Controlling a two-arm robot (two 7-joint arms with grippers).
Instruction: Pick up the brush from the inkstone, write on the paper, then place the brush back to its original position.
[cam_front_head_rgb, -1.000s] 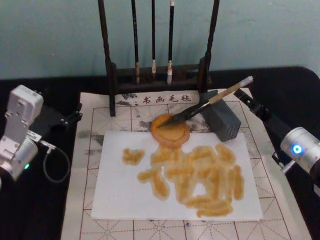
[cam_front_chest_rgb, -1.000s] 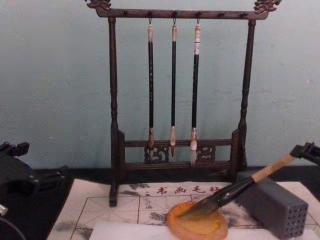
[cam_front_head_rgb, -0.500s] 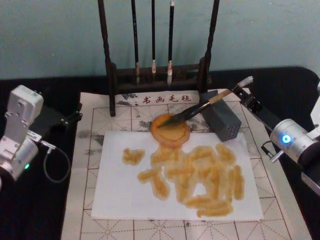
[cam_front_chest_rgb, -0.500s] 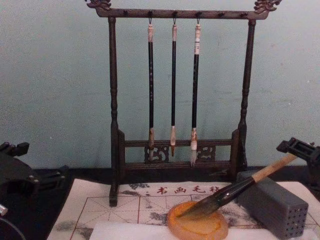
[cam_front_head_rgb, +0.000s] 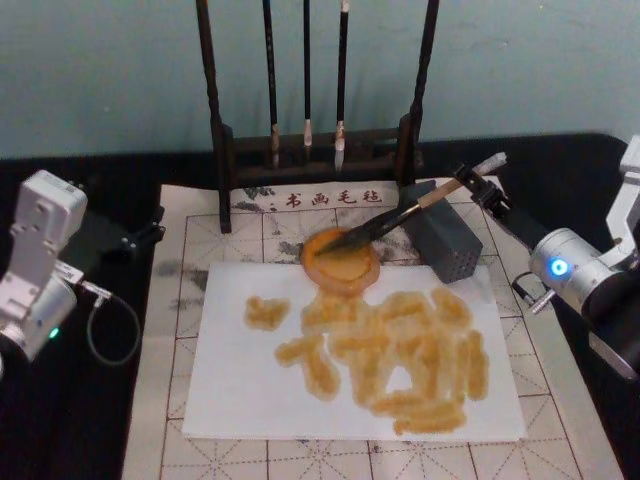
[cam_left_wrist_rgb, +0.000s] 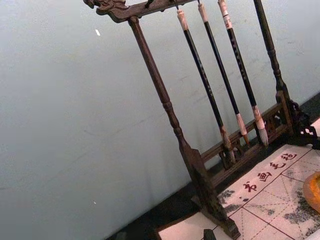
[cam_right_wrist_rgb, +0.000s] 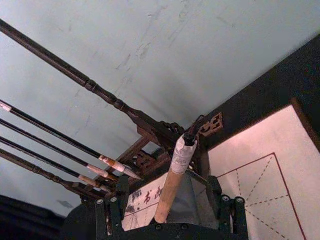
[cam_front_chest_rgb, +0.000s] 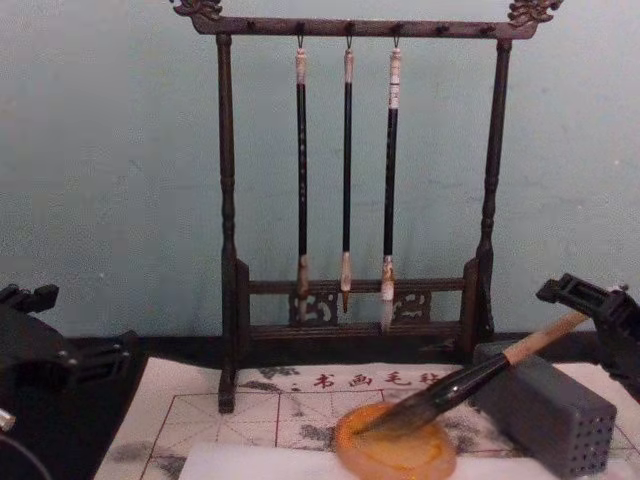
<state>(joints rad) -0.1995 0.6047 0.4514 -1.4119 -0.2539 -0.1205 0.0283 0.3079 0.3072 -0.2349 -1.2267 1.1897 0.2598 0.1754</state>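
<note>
Amber inkstone (cam_front_head_rgb: 340, 272) sits on the gridded mat (cam_front_head_rgb: 172, 330), touching the far edge of the white paper (cam_front_head_rgb: 245, 395); the brush (cam_front_head_rgb: 402, 211) lies with its dark bristles in that dish; its tan handle slopes up to the right across the top edge of the grey block (cam_front_head_rgb: 447, 245); we see the right gripper (cam_front_head_rgb: 472, 187) at the upper handle, just short of the white end cap; in the right wrist view its fingers (cam_right_wrist_rgb: 114, 212) stand apart, one on each side of the handle with a gap on both sides, so nothing is pinched; the paper carries many amber strokes; the left gripper (cam_front_head_rgb: 118, 238) is parked at the mat's left edge, well apart from the brush; a dark wooden rack (cam_front_chest_rgb: 228, 200) with three thin hanging brushes (cam_front_chest_rgb: 347, 170) stands at the far side.
</note>
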